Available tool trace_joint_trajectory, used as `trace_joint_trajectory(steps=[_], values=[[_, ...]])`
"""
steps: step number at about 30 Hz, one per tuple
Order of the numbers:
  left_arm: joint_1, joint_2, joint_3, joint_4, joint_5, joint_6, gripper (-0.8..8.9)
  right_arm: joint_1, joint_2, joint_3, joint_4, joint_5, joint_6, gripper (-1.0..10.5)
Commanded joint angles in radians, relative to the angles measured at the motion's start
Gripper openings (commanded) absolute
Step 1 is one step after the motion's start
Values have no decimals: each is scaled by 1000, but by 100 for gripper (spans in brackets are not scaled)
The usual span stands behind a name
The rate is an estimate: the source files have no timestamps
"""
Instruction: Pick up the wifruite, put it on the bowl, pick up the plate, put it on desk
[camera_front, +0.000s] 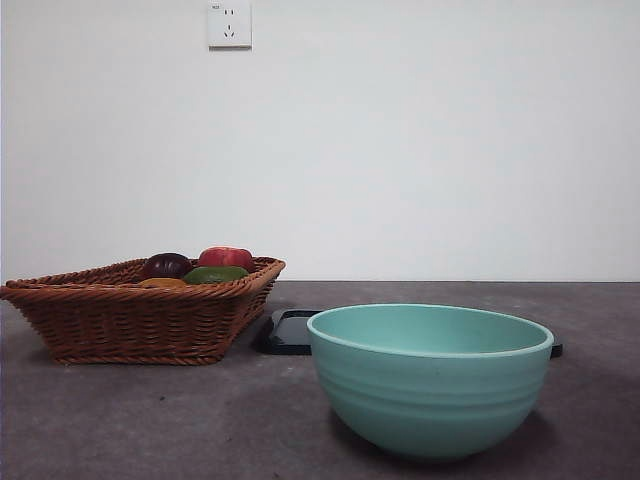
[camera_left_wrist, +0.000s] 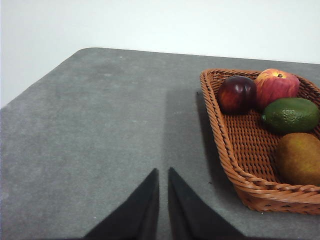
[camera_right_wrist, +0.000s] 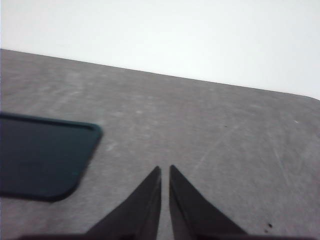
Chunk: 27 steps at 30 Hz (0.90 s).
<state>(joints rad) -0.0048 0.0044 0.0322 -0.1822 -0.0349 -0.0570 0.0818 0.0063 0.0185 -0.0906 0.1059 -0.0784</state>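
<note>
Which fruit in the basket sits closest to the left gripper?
The wifruite, the dull orange-brown one at the basket's near end. The green fruit, dark purple fruit and red fruit all lie farther from the left gripper.

Open worktop (camera_front: 130, 420) near-left; basket (camera_front: 130, 320) far-left, bowl (camera_front: 430, 380) near-right, dark plate (camera_front: 290, 332) wedged between them.
</note>
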Motion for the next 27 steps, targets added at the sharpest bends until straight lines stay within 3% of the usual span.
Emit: trace_joint_trajectory(steps=[1, 7, 27], values=[[0, -1, -21, -6, 2, 15, 27, -33, -2, -8, -15, 6, 42, 21], [0, -1, -21, -6, 2, 15, 27, -86, -2, -8, -39, 6, 45, 21], [0, -1, -21, -6, 2, 15, 27, -82, -3, -8, -89, -65, 64, 21]])
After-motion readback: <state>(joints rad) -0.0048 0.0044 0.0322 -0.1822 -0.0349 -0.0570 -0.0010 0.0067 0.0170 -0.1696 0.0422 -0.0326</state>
